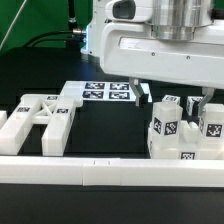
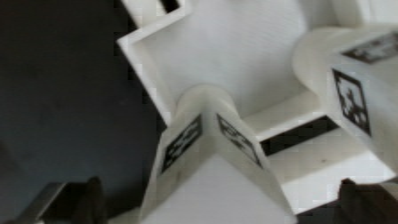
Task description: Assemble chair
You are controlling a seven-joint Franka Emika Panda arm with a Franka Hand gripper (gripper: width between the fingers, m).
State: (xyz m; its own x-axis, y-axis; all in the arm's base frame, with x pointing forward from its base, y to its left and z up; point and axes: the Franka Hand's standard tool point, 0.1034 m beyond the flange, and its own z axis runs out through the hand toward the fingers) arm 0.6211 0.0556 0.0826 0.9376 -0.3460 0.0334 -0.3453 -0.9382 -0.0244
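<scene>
From my station I see the pincer [image 1: 170, 100] standing wide, hanging low over the cluster of chair parts [image 1: 185, 130] on the exterior view's right, and it grips nothing that I can make out. In the wrist view its dark fingertips [image 2: 71, 203] sit far apart at the frame's edge, with a tagged piece [image 2: 205, 150] rising between them and apparently free of both. The rest of the chair lies apart: an X-braced side frame [image 1: 40, 115] is flat on the black worktop [image 1: 100, 135] toward the exterior view's left, just beside the marker board [image 1: 108, 92]. The long border rail [image 1: 110, 175] runs across the front. I judge the step in hand to be work on the right-hand cluster, either settling a piece there or lining up to take one, and this moment alone does not tell me which. If a grasp is next, I would centre the jaws squarely over the tagged piece before closing, since the neighbouring blocks stand close and a skewed approach could nudge them. The assembly looks far from finished, with the frame still loose. Much is hidden: the arm [image 1: 150, 40] blocks the back of the cluster, the frame edge cuts off its right side, and the close, blurred wrist view leaves me unsure which part I am over.
</scene>
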